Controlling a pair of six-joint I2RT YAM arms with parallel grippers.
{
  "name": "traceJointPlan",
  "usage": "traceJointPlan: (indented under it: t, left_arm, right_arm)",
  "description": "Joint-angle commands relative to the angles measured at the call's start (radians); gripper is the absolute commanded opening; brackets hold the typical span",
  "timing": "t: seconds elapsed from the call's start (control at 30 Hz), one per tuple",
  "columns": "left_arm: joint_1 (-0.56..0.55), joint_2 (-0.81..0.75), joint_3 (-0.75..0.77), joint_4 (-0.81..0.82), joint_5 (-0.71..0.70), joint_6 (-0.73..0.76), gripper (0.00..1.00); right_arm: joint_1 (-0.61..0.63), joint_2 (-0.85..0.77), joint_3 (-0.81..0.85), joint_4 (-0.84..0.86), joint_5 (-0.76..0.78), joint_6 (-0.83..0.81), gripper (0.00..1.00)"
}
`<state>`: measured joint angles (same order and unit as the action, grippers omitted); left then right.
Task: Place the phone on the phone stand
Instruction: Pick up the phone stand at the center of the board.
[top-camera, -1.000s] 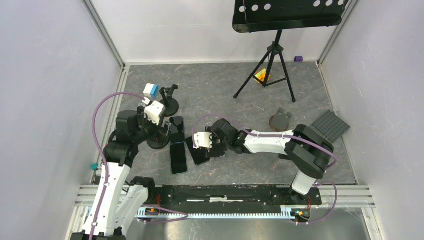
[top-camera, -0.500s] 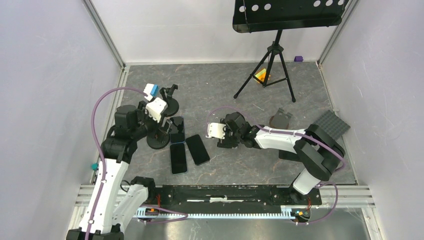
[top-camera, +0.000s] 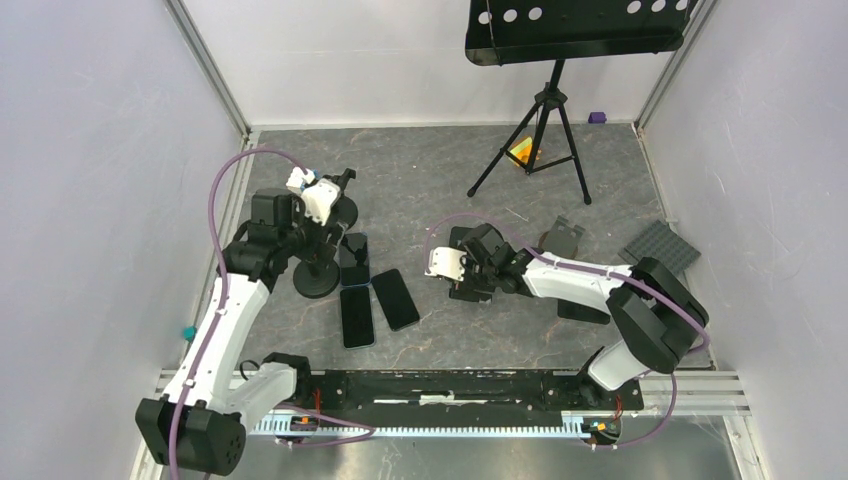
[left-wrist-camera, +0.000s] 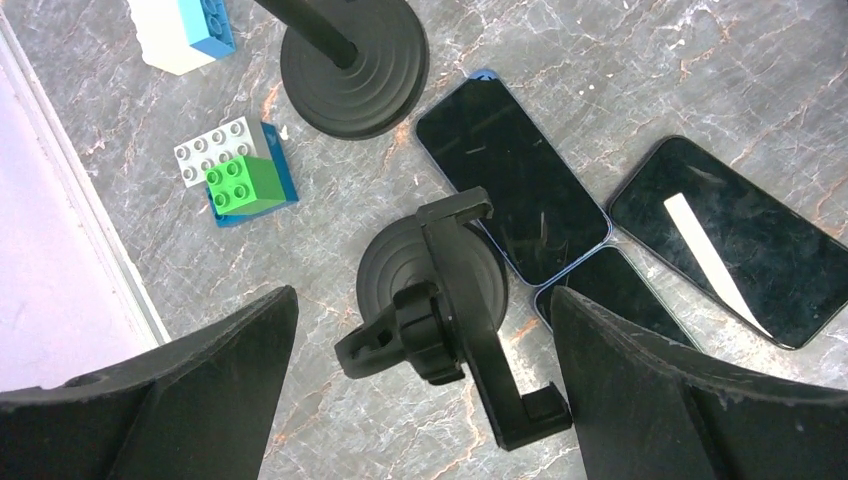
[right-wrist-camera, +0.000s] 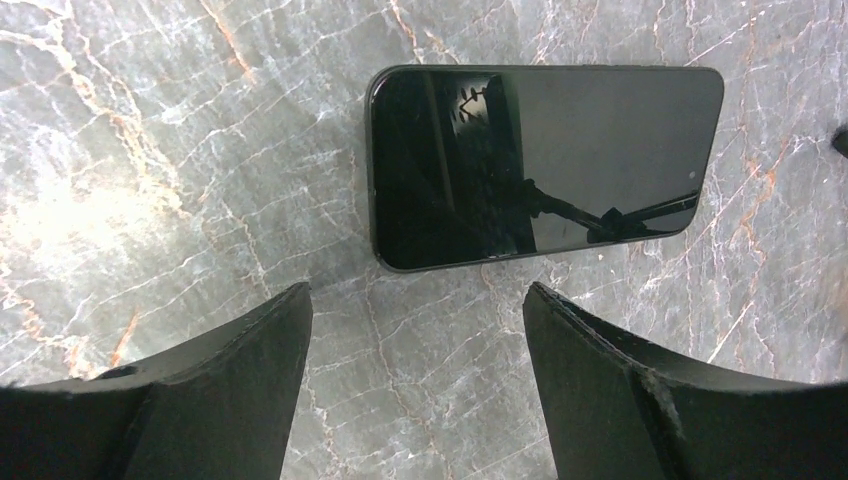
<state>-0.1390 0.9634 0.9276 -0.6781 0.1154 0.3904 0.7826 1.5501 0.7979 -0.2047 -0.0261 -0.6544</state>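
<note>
A black phone stand (left-wrist-camera: 450, 300) with a round base and an empty clamp stands right under my left gripper (left-wrist-camera: 422, 300), between its open fingers without touching them. From above, my left gripper (top-camera: 322, 230) hangs over that stand (top-camera: 315, 282). A second stand (top-camera: 345, 208) is just behind. Three phones (top-camera: 397, 298) (top-camera: 357, 315) (top-camera: 355, 252) lie flat beside the stands. My right gripper (right-wrist-camera: 415, 295) is open and empty above the floor, and another black phone (right-wrist-camera: 545, 165) lies flat just ahead of its fingertips. That gripper (top-camera: 468, 275) is at mid-table.
Toy bricks (left-wrist-camera: 240, 170) (left-wrist-camera: 185, 30) lie left of the stands. A music stand's tripod (top-camera: 540, 130) is at the back, a small dark holder (top-camera: 562, 238) and a grey baseplate (top-camera: 660, 250) at the right. One more dark phone (top-camera: 580, 310) lies by the right arm.
My right gripper has drawn away to the right from the phone beside the stands, which stays flat on the table. My left gripper has shifted toward the far side, over the stand.
</note>
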Motion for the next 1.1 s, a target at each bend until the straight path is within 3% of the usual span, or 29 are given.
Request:
traceJointPlan:
  t: [0.0,0.43,0.97,1.07]
  left_arm:
    - [-0.045,0.027,0.04,0.018,-0.069,-0.022,1.0]
    - [-0.182,0.101,0.054,-0.001,-0.273,-0.07,0.65]
    - [-0.321,0.111,0.173,-0.094,-0.331,-0.028,0.04]
    - [-0.353,0.11,0.229,-0.124,-0.364,-0.011,0.02]
  right_arm:
    - [0.0,-0.053,0.008,-0.036,-0.034,0.015,0.83]
    - [0.0,-0.109,-0.011,-0.033,-0.08,0.023,0.84]
    - [0.0,-0.249,0.027,-0.108,-0.114,0.043,0.85]
    - [0.0,-0.285,0.02,-0.11,-0.088,0.038,0.85]
